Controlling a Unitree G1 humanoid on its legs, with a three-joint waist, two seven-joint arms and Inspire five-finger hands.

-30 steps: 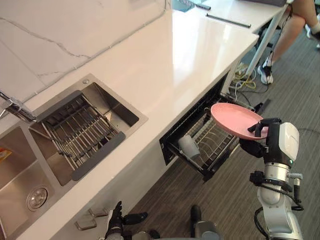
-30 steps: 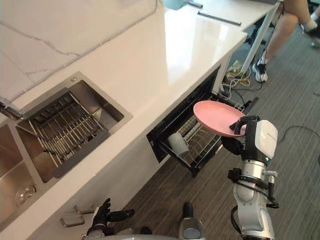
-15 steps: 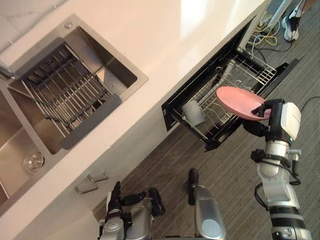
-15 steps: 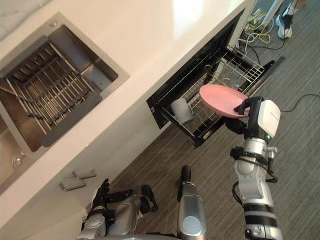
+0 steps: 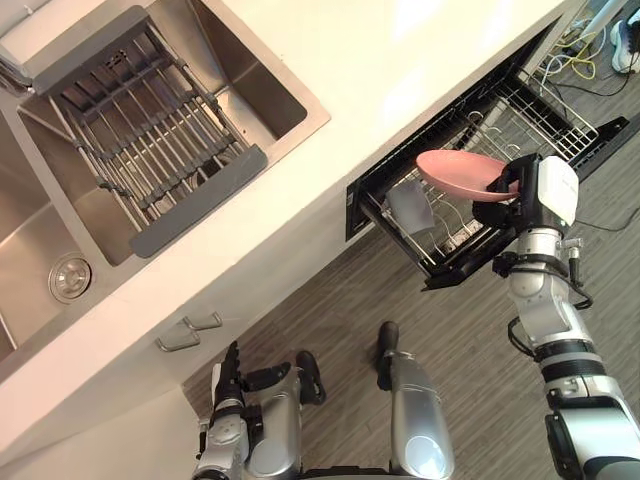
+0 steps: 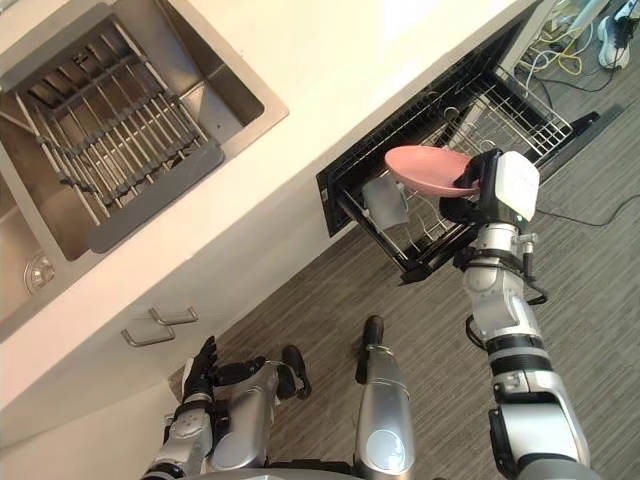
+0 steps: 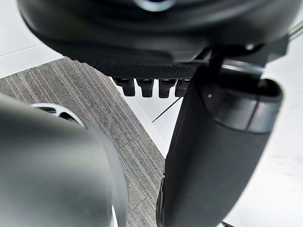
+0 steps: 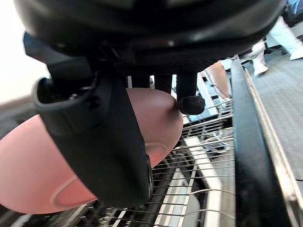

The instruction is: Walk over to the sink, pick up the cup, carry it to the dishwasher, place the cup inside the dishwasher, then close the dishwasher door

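Your cup (image 5: 408,205) lies grey and tipped in the wire rack (image 5: 530,105), in the corner nearest the sink (image 5: 285,95), close behind the dishwasher drawer's (image 5: 455,272) dark front edge. The drawer stands pulled out from under the counter (image 5: 420,50).

Just above the cup and partly over it hangs a pink plate (image 5: 455,172). Your right hand (image 5: 508,182) is clamped on the plate's rim, thumb (image 8: 104,137) beneath and fingers on top. The rest of the rack past the plate looks open wire.

The striped floor (image 5: 350,300) in front of the drawer gives you room. Cables (image 5: 580,65) lie beyond the drawer's far end.

Your left hand (image 6: 200,365) hangs low by the cabinet handles (image 5: 190,330), fingers straight and apart, holding nothing. A drying rack (image 5: 140,150) spans the sink.
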